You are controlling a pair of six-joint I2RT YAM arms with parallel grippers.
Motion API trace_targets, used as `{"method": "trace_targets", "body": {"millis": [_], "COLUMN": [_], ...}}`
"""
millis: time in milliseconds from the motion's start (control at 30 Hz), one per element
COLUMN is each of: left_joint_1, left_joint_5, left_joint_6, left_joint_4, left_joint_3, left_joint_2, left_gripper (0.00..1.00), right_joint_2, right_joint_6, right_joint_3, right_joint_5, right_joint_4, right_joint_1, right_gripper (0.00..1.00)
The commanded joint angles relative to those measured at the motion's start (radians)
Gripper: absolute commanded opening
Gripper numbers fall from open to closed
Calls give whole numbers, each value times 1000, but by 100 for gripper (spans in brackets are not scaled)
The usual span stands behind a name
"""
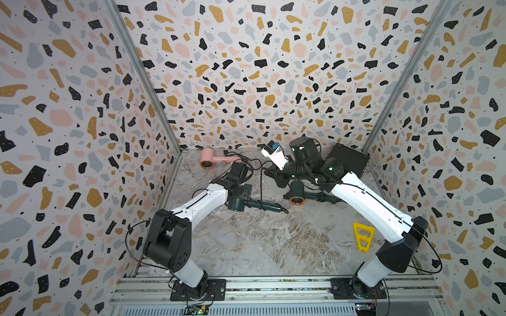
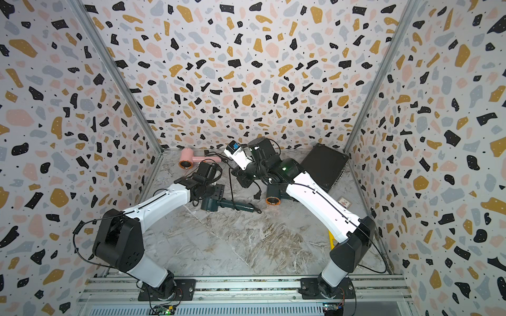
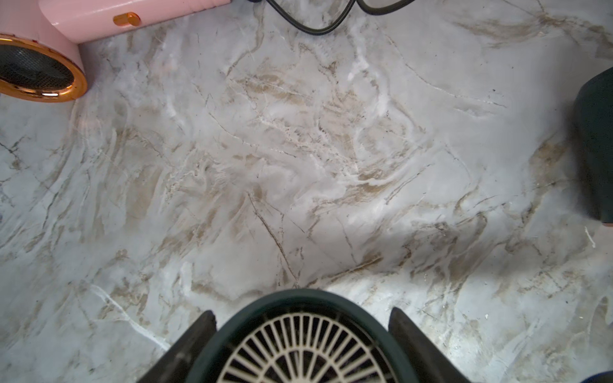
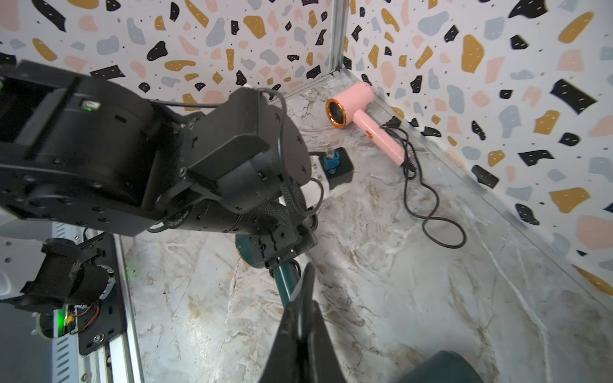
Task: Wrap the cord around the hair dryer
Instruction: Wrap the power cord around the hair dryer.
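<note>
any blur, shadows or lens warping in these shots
Both top views: sharp, but the wide lens tilts the side walls outward. Left wrist: soft shadow on the table, the green hair dryer at the frame edge blurred. Right wrist: the close-up right gripper blurred.

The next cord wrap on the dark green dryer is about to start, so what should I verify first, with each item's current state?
1. Left gripper clamped on the green dryer head: ok.
2. Right gripper shut: ok.
3. Cord truly between its fingers: cannot tell.
4. Cord crossing the handle: ok.
5. Second green dryer clear of the right arm: not ok, it lies partly under it.
6. Pink dryer out of the way at the back: ok.
</note>
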Motion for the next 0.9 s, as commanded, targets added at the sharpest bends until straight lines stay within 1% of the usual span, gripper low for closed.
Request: {"method": "trace_targets", "body": {"millis": [0,200,233,300,400,533,600,700,767,867], "left_joint_1": [-8,-54,-63,-73,-73,-75,-75,-74,-74,-68], "left_joint_5": [6,49,65,133,317,644,764,876,936,971], "left_joint_6": [31,45,52,62,63,83,84,46,-7,-98], "left_joint_4": [-4,-19,-23,-26,-3,47,72,125,190,300], "left_joint_3": [-22,-49,-51,-56,-80,-125,-150,-167,-177,-197], "left_joint_2": [-16,-45,-49,-63,-104,-160,-191,-241,-271,-312], "left_gripper": [0,0,0,0,0,0,0,0,0,0], "right_joint_2": [-3,73,92,124,168,236,265,297,307,304], "right_joint_6": [32,97,104,113,124,164,182,205,216,227], "right_joint_3": [79,96,102,115,120,133,136,109,63,-29], "right_joint_5": [53,-26,-35,-60,-87,-119,-137,-183,-210,-226], "right_joint_4": [3,21,21,18,18,17,11,24,54,108], "right_joint_1": [-30,-105,-117,-138,-163,-214,-242,-276,-289,-297], "right_gripper": [0,0,0,0,0,0,0,0,0,0]}}
